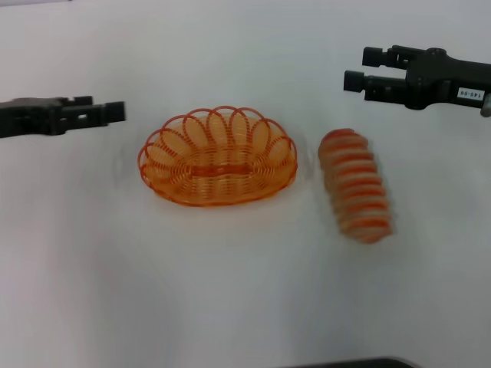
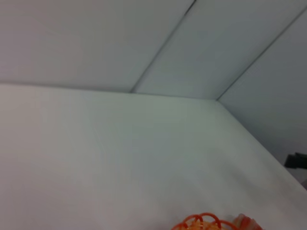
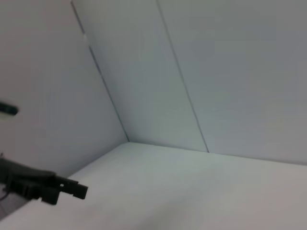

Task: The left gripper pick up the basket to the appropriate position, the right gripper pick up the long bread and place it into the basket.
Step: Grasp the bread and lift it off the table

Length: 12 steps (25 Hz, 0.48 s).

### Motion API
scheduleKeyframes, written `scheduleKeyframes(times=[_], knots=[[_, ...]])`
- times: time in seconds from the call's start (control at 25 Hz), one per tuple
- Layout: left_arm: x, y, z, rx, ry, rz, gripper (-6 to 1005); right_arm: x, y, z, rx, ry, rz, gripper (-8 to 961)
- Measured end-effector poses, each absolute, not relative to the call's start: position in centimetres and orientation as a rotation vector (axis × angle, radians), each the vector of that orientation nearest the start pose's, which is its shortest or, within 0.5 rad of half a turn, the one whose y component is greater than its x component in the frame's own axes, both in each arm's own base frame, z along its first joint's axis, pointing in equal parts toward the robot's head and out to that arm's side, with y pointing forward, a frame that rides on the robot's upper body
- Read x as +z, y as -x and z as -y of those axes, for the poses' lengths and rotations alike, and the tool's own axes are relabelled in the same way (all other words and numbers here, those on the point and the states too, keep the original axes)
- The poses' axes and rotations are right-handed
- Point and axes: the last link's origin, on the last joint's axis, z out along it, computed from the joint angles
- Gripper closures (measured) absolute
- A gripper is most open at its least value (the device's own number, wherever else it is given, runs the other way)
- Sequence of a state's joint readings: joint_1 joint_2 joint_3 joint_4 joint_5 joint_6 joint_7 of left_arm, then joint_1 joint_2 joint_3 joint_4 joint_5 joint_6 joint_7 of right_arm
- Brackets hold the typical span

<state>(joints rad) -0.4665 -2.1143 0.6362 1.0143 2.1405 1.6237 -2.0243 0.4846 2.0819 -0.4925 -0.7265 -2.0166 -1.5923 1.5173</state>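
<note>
The orange wire basket (image 1: 218,157) stands upright on the white table, a little left of centre; its looped rim also shows in the left wrist view (image 2: 201,222). The long bread (image 1: 355,185) lies on the table to the basket's right, apart from it, with its length running front to back; a sliver of it shows in the left wrist view (image 2: 245,222). My left gripper (image 1: 107,107) hovers left of the basket, open and empty. My right gripper (image 1: 354,67) hovers behind and to the right of the bread, open and empty.
The white table (image 1: 230,291) spreads all round the two objects. Grey wall panels (image 3: 216,72) close in the back and sides. The right wrist view shows the left gripper (image 3: 72,189) farther off. A dark edge (image 1: 360,363) lies at the table's front.
</note>
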Motion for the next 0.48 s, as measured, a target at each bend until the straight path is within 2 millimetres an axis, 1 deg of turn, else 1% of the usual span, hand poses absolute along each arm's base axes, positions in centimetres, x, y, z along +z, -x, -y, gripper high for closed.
scheduleKeyframes(times=[0.04,0.16,0.2,0.28,0.32,0.48], knots=[[5.2,26.8,-32.6,-0.605,2.531,1.163,234,3.7,-28.4,-32.8,0.823,2.493,-0.883,178],[6.1,27.5,-31.8,-0.626,2.558,1.051,116,4.1,-28.4,-32.9,0.848,2.463,-1.019,177],[6.6,28.1,-31.0,-0.634,2.596,0.98,117,4.2,-28.4,-33.0,0.848,2.454,-1.073,177],[6.9,28.5,-30.3,-0.617,2.622,0.926,120,4.4,-28.7,-33.2,0.831,2.427,-1.181,177],[7.0,28.6,-30.1,-0.61,2.629,0.908,121,4.5,-29.0,-33.4,0.805,2.403,-1.253,177],[7.7,30.0,-28.1,-0.515,2.684,0.718,126,4.4,-29.5,-34.0,0.668,2.371,-1.457,177]])
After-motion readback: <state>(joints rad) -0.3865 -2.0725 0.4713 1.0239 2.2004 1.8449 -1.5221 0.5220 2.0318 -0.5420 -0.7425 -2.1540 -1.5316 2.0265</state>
